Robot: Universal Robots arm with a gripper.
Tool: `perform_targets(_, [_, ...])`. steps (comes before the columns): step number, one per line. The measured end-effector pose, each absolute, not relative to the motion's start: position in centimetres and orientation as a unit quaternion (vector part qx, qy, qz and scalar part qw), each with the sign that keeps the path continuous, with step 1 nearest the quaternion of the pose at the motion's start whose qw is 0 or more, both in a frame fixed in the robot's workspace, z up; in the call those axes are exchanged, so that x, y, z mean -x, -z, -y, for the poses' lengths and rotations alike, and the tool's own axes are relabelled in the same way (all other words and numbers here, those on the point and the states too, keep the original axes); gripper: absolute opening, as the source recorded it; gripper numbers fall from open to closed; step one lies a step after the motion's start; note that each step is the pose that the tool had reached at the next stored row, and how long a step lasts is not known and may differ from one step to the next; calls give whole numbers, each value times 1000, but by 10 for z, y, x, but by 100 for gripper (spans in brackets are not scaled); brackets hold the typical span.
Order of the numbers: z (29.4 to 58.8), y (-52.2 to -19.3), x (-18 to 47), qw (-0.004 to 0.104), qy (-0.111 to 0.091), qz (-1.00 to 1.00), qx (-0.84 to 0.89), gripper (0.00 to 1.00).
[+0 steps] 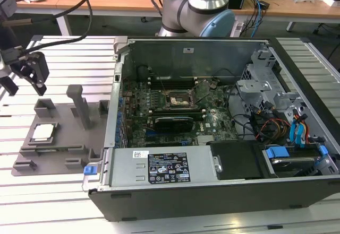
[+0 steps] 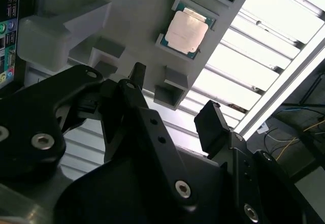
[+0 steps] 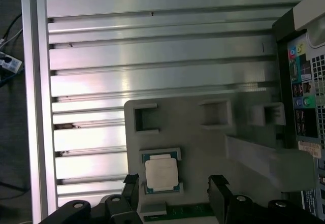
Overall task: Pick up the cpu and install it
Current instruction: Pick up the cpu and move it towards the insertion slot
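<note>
The cpu (image 1: 42, 133) lies flat in a shallow square pocket of the grey holder (image 1: 66, 138), which rests on the slatted metal counter (image 1: 48, 202) at the exterior view's left of the open computer case (image 1: 202, 53). You see it as a small square chip with a pale silver-grey metal lid. In both wrist views a thin green-blue rim of board shows around that lid, and the lid's corners look slightly stepped in. Nothing touches it. Your end effector (image 1: 25, 89) hangs above the holder with its two black fingers spread apart and empty. In the first wrist view the fingertips (image 3: 131, 184) stand on either side of the chip, clear of it, so the chip sits in the gap between them. In the second wrist view you look past the fingers at the chip (image 2: 186, 30), lying beyond the tips. The black socket (image 1: 178, 101) with metal edges sits on the board inside the case, well apart from the chip. Upright grey posts of the holder rise beside the chip's pocket.
</note>
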State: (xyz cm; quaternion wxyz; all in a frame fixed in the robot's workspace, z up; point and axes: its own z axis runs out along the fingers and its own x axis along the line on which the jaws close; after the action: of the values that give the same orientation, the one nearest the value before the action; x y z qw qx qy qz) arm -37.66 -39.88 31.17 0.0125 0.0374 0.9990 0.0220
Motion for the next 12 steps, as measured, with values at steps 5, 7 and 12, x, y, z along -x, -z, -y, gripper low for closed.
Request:
perform_targets(5, [399,-303,377,12,-22,-999,-37,66])
perform_targets(7, [399,-302,377,12,-22,-999,-37,66])
perform_targets(12, [399,-298,377,12,-22,-999,-37,66])
